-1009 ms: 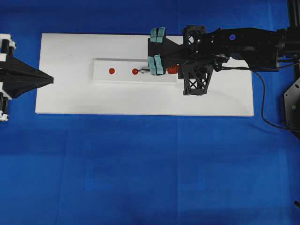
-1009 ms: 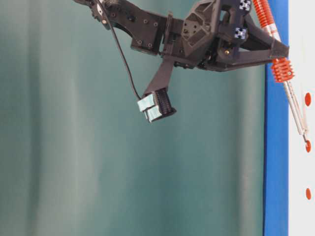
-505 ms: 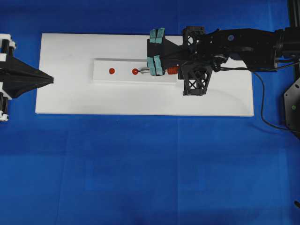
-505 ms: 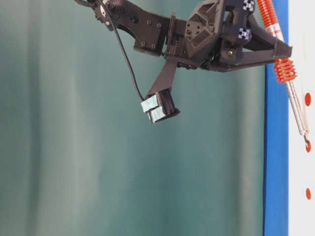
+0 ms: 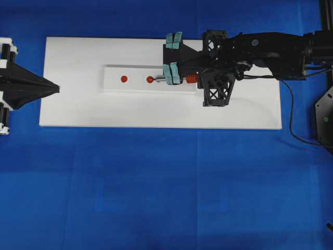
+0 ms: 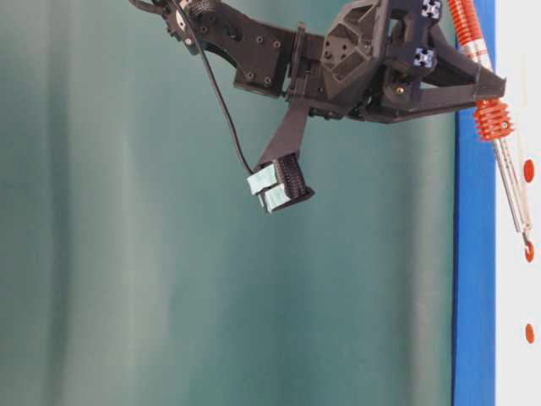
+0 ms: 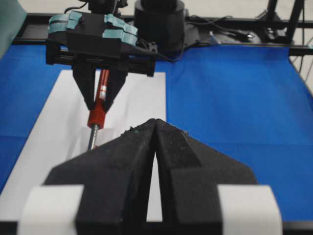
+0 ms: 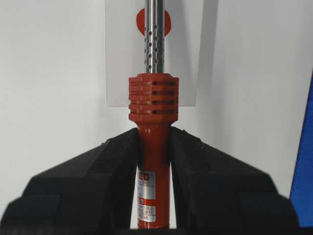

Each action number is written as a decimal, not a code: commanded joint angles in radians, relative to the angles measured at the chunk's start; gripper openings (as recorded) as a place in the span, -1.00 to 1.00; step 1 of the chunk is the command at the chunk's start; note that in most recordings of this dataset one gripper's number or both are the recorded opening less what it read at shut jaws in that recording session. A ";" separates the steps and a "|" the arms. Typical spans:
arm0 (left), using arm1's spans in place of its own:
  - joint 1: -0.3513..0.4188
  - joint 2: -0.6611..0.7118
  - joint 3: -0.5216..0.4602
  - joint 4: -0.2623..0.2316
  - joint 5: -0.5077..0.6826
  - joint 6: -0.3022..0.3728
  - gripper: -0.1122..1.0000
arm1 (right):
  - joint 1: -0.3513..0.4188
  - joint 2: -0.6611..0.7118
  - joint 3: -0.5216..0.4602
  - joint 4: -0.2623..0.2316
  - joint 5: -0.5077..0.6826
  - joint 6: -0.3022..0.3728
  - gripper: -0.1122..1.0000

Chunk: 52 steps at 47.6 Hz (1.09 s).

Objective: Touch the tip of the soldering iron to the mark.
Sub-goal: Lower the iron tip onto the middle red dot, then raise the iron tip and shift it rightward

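Overhead exterior view shows the right gripper (image 5: pixel 173 73) clamped on the soldering iron (image 5: pixel 184 78), which lies over the raised white strip (image 5: pixel 135 73) on the white board (image 5: pixel 156 109). The tip (image 5: pixel 152 79) sits at the nearer red mark (image 5: pixel 150 79); a second red mark (image 5: pixel 124 78) lies further left, apart from it. The left gripper (image 5: pixel 54 87) rests at the board's left edge, its jaws pressed together with nothing between them.

Risks, as judged:
- From above, contact cannot be confirmed. If the tip is only hovering, the task is not met; if the arm pushes down harder, the thin shaft could skid off the mark or the iron could slip in the jaws.
- The black cord (image 5: pixel 291 112) trails off the arm; any drag on it could pull the tip sideways.

Differences between views:
- Table-level exterior view shows the iron (image 6: pixel 499 144) steeply inclined, with its tip (image 6: pixel 527 248) at the edge of a red mark (image 6: pixel 529 252), seemingly touching. The overhead view gives no such height reading.
- Right wrist-mounted view shows the jaws closed on the orange-red handle (image 8: pixel 152 171) just below its ribbed collar, and the perforated shaft (image 8: pixel 154 41) running across the mark (image 8: pixel 165 22). The tip itself is cut off by the frame.
- Left wrist-mounted view confirms that the left fingers (image 7: pixel 122 171) are closed and hold nothing.
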 commanded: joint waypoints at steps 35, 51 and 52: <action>-0.002 0.006 -0.008 0.002 -0.005 -0.002 -0.80 | 0.002 -0.021 -0.035 -0.002 0.003 0.002 -0.68; 0.000 0.003 -0.008 0.002 -0.005 -0.003 -0.80 | 0.002 -0.117 -0.112 -0.011 0.121 0.000 -0.69; -0.002 0.003 -0.008 0.002 -0.006 -0.002 -0.80 | 0.002 -0.126 -0.118 -0.014 0.132 0.000 -0.69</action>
